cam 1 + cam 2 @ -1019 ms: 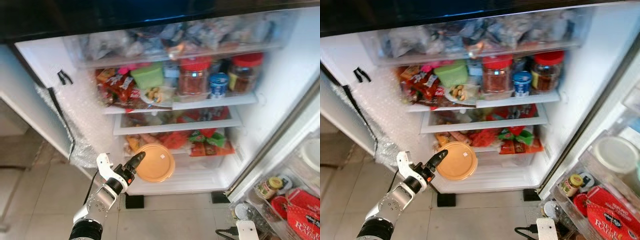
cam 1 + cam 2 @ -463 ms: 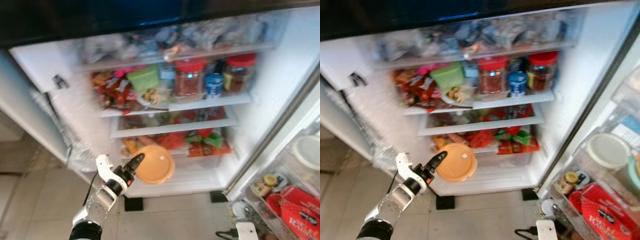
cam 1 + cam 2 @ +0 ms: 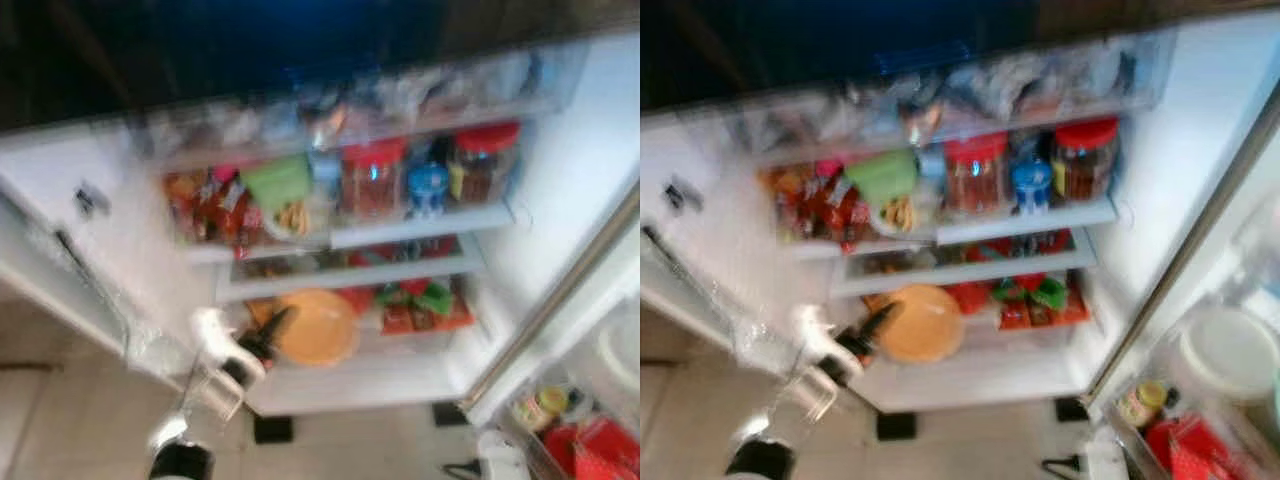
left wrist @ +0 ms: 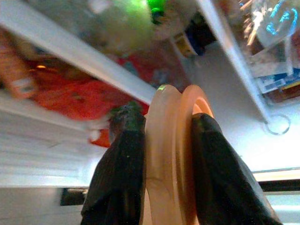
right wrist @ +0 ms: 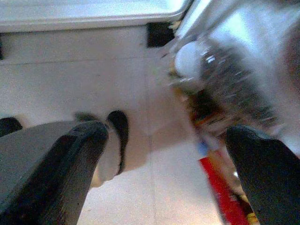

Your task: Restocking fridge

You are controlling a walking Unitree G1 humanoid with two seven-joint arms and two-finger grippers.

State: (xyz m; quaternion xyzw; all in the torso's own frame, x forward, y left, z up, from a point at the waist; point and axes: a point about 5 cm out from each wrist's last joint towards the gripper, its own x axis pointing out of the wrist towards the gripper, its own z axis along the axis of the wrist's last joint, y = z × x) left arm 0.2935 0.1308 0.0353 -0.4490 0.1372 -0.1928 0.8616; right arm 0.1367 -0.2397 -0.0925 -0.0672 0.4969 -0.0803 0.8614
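The left pincer (image 4: 161, 154) clamps its black fingers (image 4: 119, 168) on both faces of a round orange lidded container (image 3: 315, 326), held on edge at the mouth of the open fridge (image 3: 560, 200), just before the packed lower shelf (image 3: 350, 272). Bare white floor of the fridge lies below it. The right pincer (image 5: 164, 154) hangs wide open, holding nothing, over the tiled floor (image 5: 70, 79).

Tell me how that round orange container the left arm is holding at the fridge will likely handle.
The orange container is pinched across its flat faces by the left end effector, so it looks rigid. Its smooth plastic could slip. Being round, it would probably roll if set down on its rim, so lay it flat.
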